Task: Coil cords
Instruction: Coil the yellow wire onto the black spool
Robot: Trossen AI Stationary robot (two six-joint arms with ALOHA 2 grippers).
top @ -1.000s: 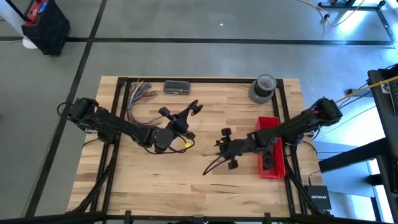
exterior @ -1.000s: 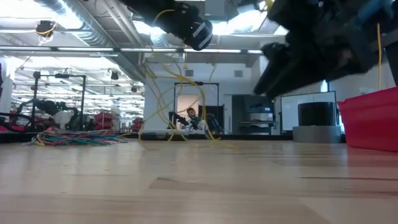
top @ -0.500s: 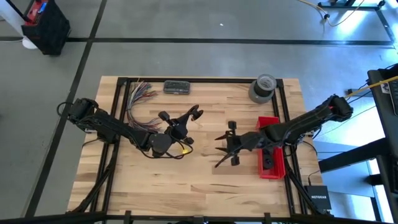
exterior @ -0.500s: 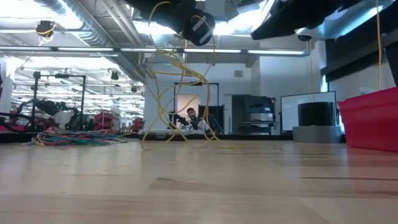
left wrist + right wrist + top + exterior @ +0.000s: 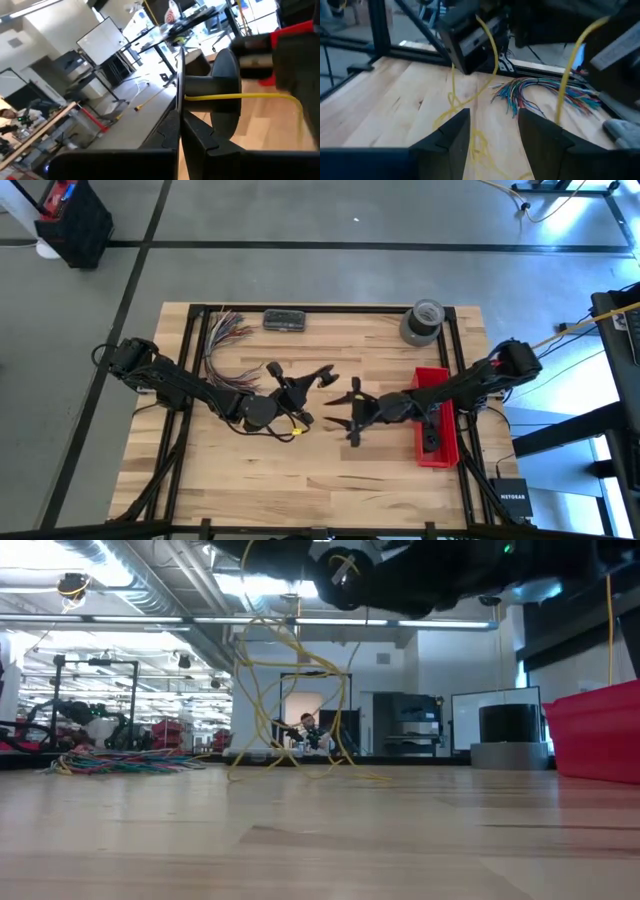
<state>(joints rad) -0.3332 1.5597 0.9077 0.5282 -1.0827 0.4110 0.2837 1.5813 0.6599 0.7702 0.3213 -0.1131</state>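
From where I sit at the controls, the nearest part of the wooden table is bare boards. Moving toward the middle, my two arms meet above the table's centre. My left gripper reaches in from the left side with its fingers pressed together, and they pinch the rim of a black spool that carries a yellow cord; in the left wrist view the cord runs off the spool's core toward the other arm, then bends down. My right gripper reaches in from the right, just beside the left one, with its fingers spread apart and nothing between them.

In the low view the cord hangs from the raised grippers in loose tangled loops, and its lower end trails on the wood. The right wrist view shows more of the cord draped down and lying in slack curls on the boards ahead of the open fingers.

To the right stands a red bin under the right arm. Farther back on the left lies a bundle of coloured wires. At the far edge sit a small dark box and a grey roll of tape.
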